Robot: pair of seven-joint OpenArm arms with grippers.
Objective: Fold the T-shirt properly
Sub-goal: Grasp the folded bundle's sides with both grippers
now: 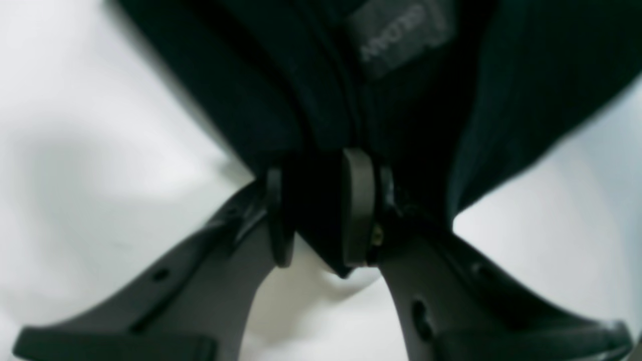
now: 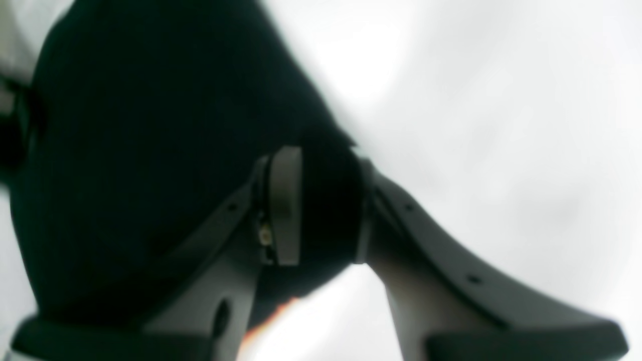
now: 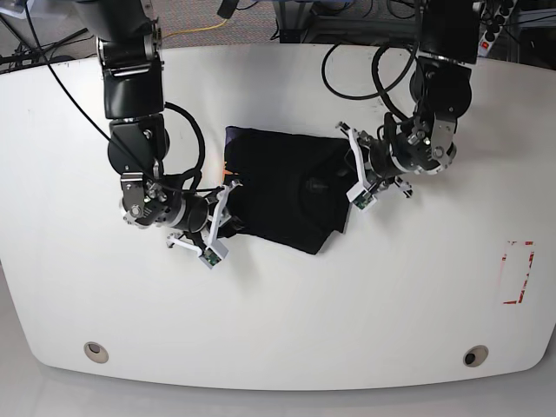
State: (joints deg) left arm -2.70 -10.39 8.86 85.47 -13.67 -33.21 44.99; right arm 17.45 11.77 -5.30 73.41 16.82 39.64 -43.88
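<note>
While you look at the left wrist view, note the left gripper (image 1: 321, 210) has both fingers (image 1: 358, 205) pinching a bunched fold of the black T-shirt (image 1: 281, 75). Cloth fills the gap between the pads and a small tip of it pokes out below them. You can see a grey label (image 1: 401, 37) on the fabric above the grip, lettering blurred. White table (image 1: 75, 175) shows on both sides.

Right wrist view: your right gripper (image 2: 321, 205) is also pinching the T-shirt (image 2: 150, 150), dark cloth packed between its 2 fingers (image 2: 286, 200). Most of the fabric hangs off to the left of the frame. You get a small orange speck (image 2: 273, 313) at the cloth's lower edge; too blurred to tell what it is.

Base view: you'll find the T-shirt (image 3: 282, 187) as a compact black bundle near the middle of the white table (image 3: 287, 321), between the 2 arms. Right gripper (image 3: 228, 193) holds its left edge, left gripper (image 3: 347, 169) holds its right edge. Red tape marks (image 3: 519, 274) sit well apart, near the table's right edge. 2 round holes (image 3: 95, 351) sit at the near corners.
</note>
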